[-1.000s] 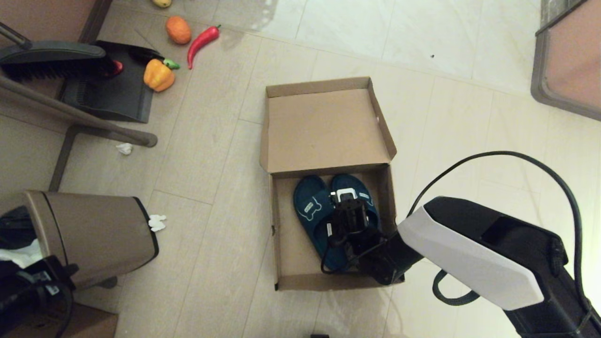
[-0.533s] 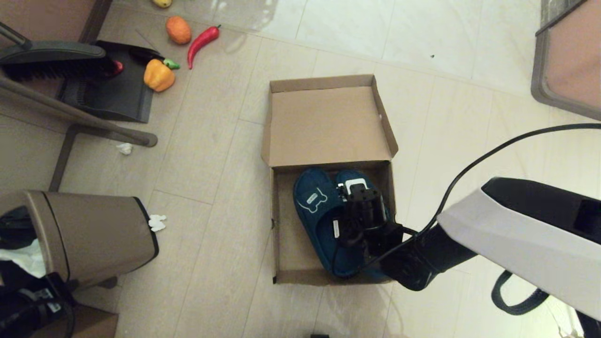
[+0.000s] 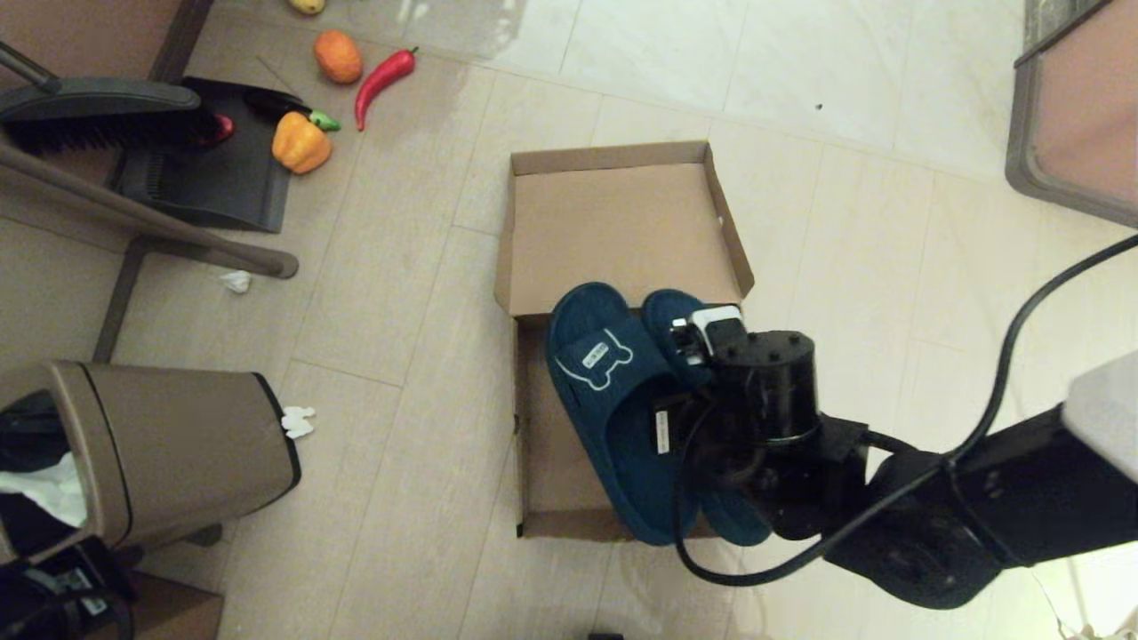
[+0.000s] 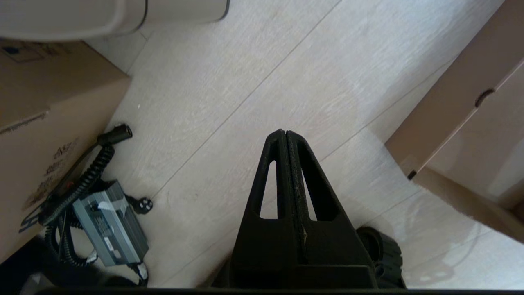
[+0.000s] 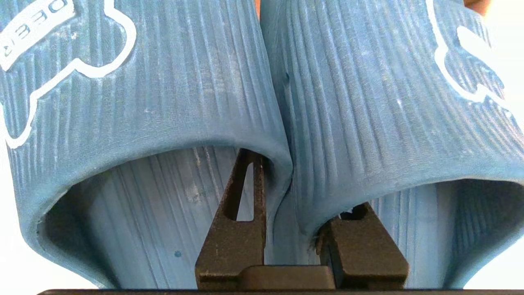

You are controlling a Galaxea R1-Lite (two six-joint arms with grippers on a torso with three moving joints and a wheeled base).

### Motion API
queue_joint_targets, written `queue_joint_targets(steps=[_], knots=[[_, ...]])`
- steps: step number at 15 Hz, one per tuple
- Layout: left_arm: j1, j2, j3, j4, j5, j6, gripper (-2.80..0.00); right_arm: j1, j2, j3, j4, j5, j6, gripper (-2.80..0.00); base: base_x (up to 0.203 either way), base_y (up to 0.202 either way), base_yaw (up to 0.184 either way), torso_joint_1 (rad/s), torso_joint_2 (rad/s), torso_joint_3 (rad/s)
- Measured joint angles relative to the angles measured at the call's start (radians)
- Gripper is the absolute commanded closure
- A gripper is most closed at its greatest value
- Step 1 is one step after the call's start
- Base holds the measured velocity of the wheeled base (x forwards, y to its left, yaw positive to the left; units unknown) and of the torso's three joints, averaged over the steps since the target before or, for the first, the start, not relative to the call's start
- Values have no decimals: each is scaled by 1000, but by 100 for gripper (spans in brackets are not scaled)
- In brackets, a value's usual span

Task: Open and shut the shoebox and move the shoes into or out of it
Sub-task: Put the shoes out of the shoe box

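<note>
The shoebox (image 3: 556,462) lies open on the floor, its lid (image 3: 613,231) folded back on the far side. Both teal-blue shoes (image 3: 613,400) hang together above the box, toes over the hinge edge. My right gripper (image 5: 294,180) is shut on the shoes, pinching the two straps' inner edges; one finger (image 5: 245,221) is inside the left shoe, the other finger (image 5: 360,241) inside the right shoe. A white bear outline (image 5: 61,73) marks each strap. My left gripper (image 4: 285,133) is shut and empty, parked low at the left, with the shoebox's corner (image 4: 462,119) beside it.
A brown trash bin (image 3: 169,444) lies left of the box. A dustpan and brush (image 3: 204,169), a toy pepper (image 3: 300,142), a chili (image 3: 382,80) and an orange (image 3: 338,56) sit far left. A printed carton (image 4: 41,123) and a power adapter (image 4: 108,229) are near my left arm.
My right gripper has risen out of the box with both shoes in it, lifting them off the box floor and towards the hinge side. The left arm stays parked.
</note>
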Motion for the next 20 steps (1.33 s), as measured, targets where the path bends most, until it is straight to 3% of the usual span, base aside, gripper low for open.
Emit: queue_joint_targets(steps=[2,6,9,12,15,20], knots=[[0,1,6,0,-3,-1,0,-45,-93,54,19,-13,1,0,0,0,0,0,0,0],[-1,6,8,-1,-16,-2,0,-277,-196,129,27,-13,1,0,0,0,0,0,0,0],[-2,12,8,-1,-23,-2,0,-479,-192,130,19,43,27,0,0,0,0,0,0,0],[-1,22,7,-3,-26,-3,0,-612,-92,86,8,92,92,0,0,0,0,0,0,0],[0,37,3,-9,-29,-4,0,-682,56,10,-18,100,103,0,0,0,0,0,0,0],[0,38,1,-9,-22,-17,0,-723,331,-190,-71,108,26,0,0,0,0,0,0,0]])
